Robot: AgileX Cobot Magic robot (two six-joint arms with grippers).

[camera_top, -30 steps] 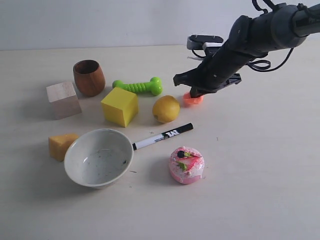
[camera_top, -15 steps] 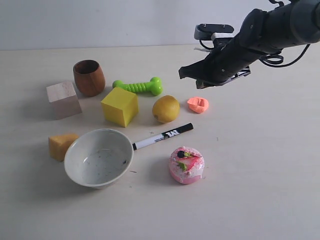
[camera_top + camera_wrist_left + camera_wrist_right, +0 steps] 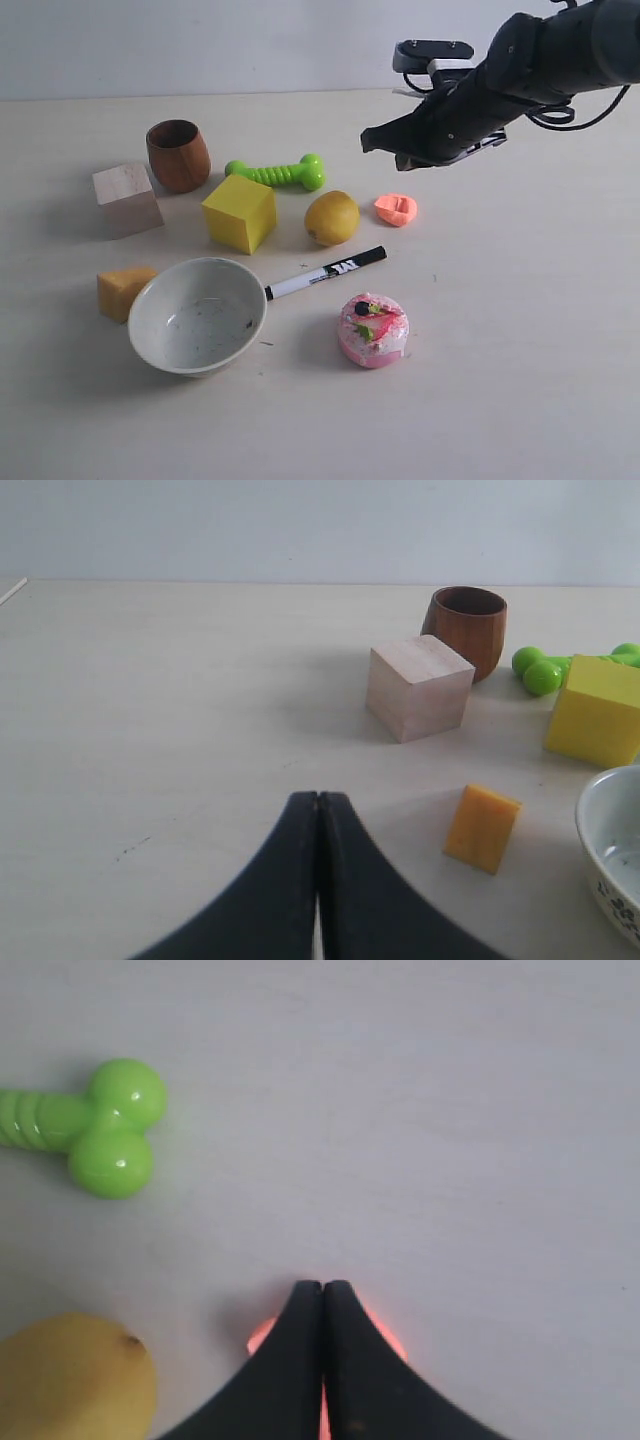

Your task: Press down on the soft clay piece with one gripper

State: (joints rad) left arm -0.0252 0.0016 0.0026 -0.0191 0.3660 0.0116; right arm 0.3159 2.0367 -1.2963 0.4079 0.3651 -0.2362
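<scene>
Well above the pale counter point(image 3: 520, 330), my right pincer point(image 3: 372, 141) hangs with its black fingers pressed together, gripping nothing and clear of the soft clay piece point(image 3: 397, 209). The clay is a small salmon-orange lump, flattened, with a dent in its top. It lies on the counter near the dimpled lemon point(image 3: 332, 217), beyond the cap end of the marker point(image 3: 325, 272), whose black print is too small to read. Around them sit a glossy green bone toy point(image 3: 276, 173), a smooth yellow cube point(image 3: 239, 212), a turned wooden cup point(image 3: 178, 155) and a speckled bowl point(image 3: 150, 320). My left pincer point(image 3: 318, 796) is likewise closed tight and empty.
</scene>
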